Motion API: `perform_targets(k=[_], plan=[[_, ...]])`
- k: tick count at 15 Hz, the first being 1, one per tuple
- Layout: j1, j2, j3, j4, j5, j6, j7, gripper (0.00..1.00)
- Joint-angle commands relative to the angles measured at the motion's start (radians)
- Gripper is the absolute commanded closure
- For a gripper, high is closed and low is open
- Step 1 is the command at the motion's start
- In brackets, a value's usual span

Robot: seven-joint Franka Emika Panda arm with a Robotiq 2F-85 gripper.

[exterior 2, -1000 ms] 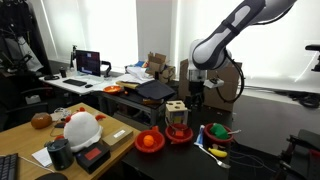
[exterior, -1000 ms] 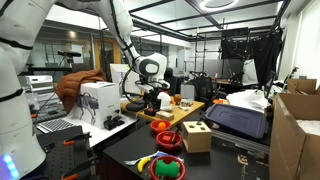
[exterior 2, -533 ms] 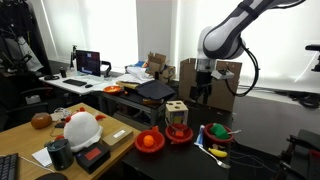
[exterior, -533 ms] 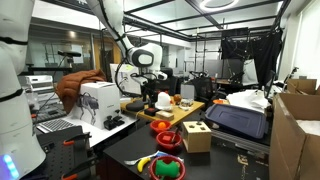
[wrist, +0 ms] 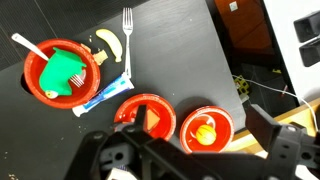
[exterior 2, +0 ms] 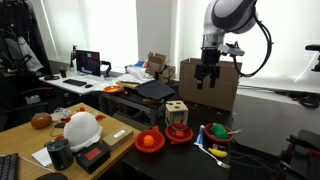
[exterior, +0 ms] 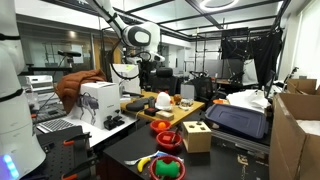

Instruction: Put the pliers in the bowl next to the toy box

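My gripper [exterior: 150, 64] [exterior 2: 208, 78] hangs high above the black table, and in the wrist view [wrist: 190, 150] its fingers stand wide apart with nothing between them. The toy box [exterior: 197, 135] [exterior 2: 177, 110], a small wooden cube with holes, stands right beside a red bowl [exterior: 170, 141] [exterior 2: 181, 136] [wrist: 130, 108]. A small light orange thing lies in that bowl in the wrist view; I cannot tell whether it is the pliers. No pliers show clearly anywhere else.
A red bowl [exterior 2: 140, 143] with an orange ball [wrist: 190, 118] sits beside it. Another red bowl [wrist: 45, 78] [exterior 2: 217, 133] holds green things. A fork [wrist: 127, 35] and a tube [wrist: 100, 95] lie on the table. Brown cardboard boxes [exterior 2: 228, 90] [exterior: 295, 130] stand nearby.
The arm has risen from well above the table to higher still. The bowls and the toy box have not moved.
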Motion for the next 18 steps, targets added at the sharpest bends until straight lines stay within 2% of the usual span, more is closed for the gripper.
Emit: perform_targets(k=[1,9,12,18], plan=[[0.028,-0.062,-0.013,0.037,-0.041,-0.129,0.106,0.00],[0.046,-0.145,-0.003,0.118,-0.156,-0.361,0.231,0.00],[0.053,-0.187,0.002,0.126,-0.178,-0.400,0.258,0.00],[0.066,-0.257,0.011,0.133,-0.166,-0.446,0.227,0.00]])
